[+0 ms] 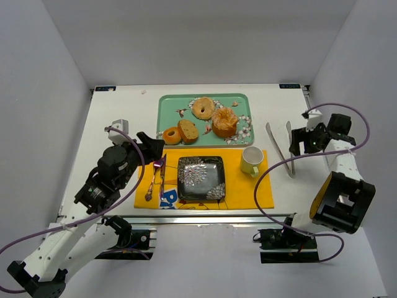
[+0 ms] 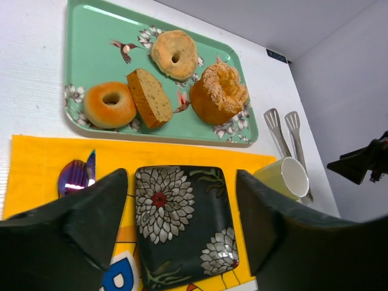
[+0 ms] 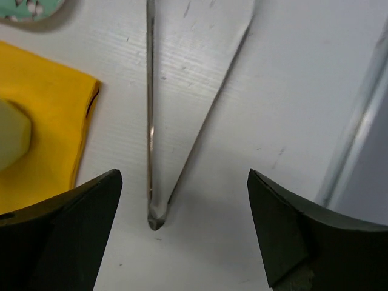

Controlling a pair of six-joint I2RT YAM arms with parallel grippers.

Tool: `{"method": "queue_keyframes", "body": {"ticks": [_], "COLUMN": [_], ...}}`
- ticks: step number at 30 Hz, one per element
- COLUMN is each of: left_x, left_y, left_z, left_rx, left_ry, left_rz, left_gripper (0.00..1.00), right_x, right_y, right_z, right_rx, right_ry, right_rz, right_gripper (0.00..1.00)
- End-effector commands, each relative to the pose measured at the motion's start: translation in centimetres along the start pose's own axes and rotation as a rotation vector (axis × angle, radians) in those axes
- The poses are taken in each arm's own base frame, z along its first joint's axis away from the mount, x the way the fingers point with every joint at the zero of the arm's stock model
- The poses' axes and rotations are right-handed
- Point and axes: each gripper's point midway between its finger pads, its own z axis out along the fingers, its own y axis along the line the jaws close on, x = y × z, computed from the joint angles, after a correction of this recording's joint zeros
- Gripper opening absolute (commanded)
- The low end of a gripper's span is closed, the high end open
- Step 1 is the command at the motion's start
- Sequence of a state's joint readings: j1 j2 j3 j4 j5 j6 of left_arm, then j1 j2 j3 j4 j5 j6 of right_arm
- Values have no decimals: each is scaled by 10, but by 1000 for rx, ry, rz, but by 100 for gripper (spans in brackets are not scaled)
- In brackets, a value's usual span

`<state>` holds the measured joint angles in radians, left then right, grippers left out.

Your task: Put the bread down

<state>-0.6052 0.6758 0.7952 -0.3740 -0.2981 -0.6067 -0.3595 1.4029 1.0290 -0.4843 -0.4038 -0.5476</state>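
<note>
The bread (image 1: 188,131) is a thick slice with a dark crust and a tan face. It stands on the green tray (image 1: 239,99), between an orange ring donut (image 1: 172,135) and a sugared round cake (image 1: 224,121). It also shows in the left wrist view (image 2: 149,97). My left gripper (image 1: 152,146) is open and empty, just left of the tray's near left corner. In its own view the left gripper (image 2: 182,176) hovers over a black flowered plate (image 2: 182,224). My right gripper (image 1: 302,144) is open and empty over the metal tongs (image 1: 282,149); the right wrist view shows the gripper (image 3: 183,176) above the tongs' joined end (image 3: 154,218).
A pale bagel (image 1: 203,108) lies at the tray's back. The black plate (image 1: 201,177) sits on a yellow placemat (image 1: 260,192) with a green cup (image 1: 251,161) at its right and a spoon (image 1: 151,183) and other cutlery at its left. White walls enclose the table.
</note>
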Motion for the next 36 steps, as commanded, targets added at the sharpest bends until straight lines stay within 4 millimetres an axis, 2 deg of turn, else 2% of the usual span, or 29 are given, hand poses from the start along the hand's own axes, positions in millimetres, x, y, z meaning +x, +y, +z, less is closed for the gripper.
{"method": "queue_keyframes", "body": {"ticks": [1, 2, 3, 8, 14, 19, 23, 29, 35, 36], "left_x": [-1, -1, 0, -1, 2, 2, -2, 0, -3, -3], "left_y": [1, 1, 3, 2, 2, 2, 3, 4, 3, 3], "left_z": [-5, -6, -6, -4, 2, 5, 4, 5, 5, 5], "left_rx": [4, 1, -6, -13, -22, -35, -44, -50, -52, -51], "left_ry": [-6, -7, 0, 2, 15, 23, 17, 22, 15, 14], "left_rz": [-11, -9, -5, 3, 2, 10, 10, 11, 14, 15], "left_gripper": [84, 84, 84, 86, 86, 86, 86, 86, 86, 86], "right_x": [15, 13, 20, 44, 52, 47, 50, 56, 57, 57], "right_y": [15, 8, 4, 10, 27, 17, 12, 14, 22, 23], "right_z": [10, 14, 19, 44, 73, 97, 110, 120, 115, 114], "right_rx": [-80, -47, -19, -55, -93, 35, 48, 28, -13, -19], "right_ry": [7, -10, 21, 96, 126, 147, 175, 198, 203, 201], "right_rz": [-36, -29, -3, 32, 2, 3, 52, 73, 67, 66], "right_gripper": [89, 89, 89, 89, 89, 89, 87, 78, 50, 41]}}
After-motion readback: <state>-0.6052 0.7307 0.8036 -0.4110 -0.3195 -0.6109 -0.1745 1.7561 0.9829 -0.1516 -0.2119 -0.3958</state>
